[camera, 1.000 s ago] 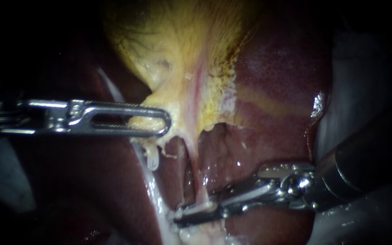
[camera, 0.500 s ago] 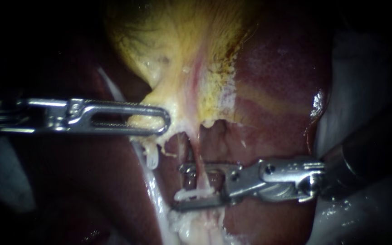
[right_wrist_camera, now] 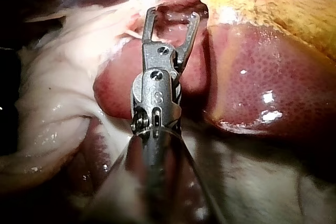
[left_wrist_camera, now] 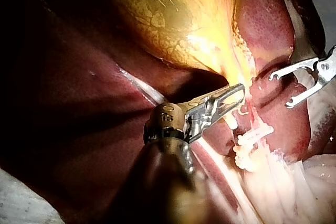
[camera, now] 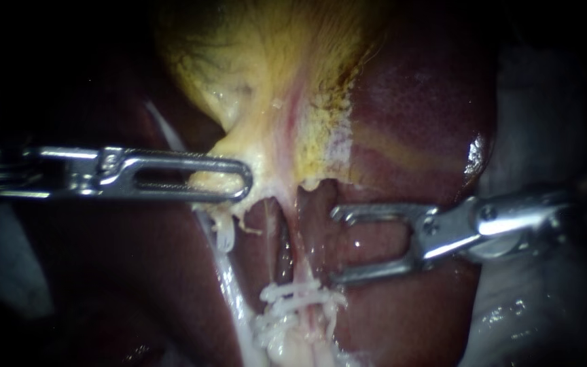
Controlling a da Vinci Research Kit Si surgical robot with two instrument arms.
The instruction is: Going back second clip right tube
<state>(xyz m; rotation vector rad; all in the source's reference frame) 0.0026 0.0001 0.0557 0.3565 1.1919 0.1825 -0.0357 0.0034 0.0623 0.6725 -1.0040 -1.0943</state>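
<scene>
The yellow gallbladder (camera: 273,75) hangs down over the dark red liver (camera: 416,109). My left instrument (camera: 229,178) comes in level and is shut on the gallbladder's lower edge, as the left wrist view also shows (left_wrist_camera: 233,94). Below that edge a thin pink tube (camera: 301,261) runs down, crossed by two white clips (camera: 300,296), which also show in the left wrist view (left_wrist_camera: 252,136). My right instrument (camera: 335,245) stands just right of the tube, above the clips, its jaws wide open and empty (left_wrist_camera: 280,91) (right_wrist_camera: 173,14).
A second thin tube (camera: 268,234) runs beside the clipped one. A white clip hangs under the left instrument's tip. Pale fatty tissue (camera: 293,346) lies under the clips. White cloth (camera: 538,129) borders the liver on the right.
The right instrument's jaws, closed round the tube a second ago, have opened and pulled back up and to the right. A white clip stays on the tube. The left instrument has held still.
</scene>
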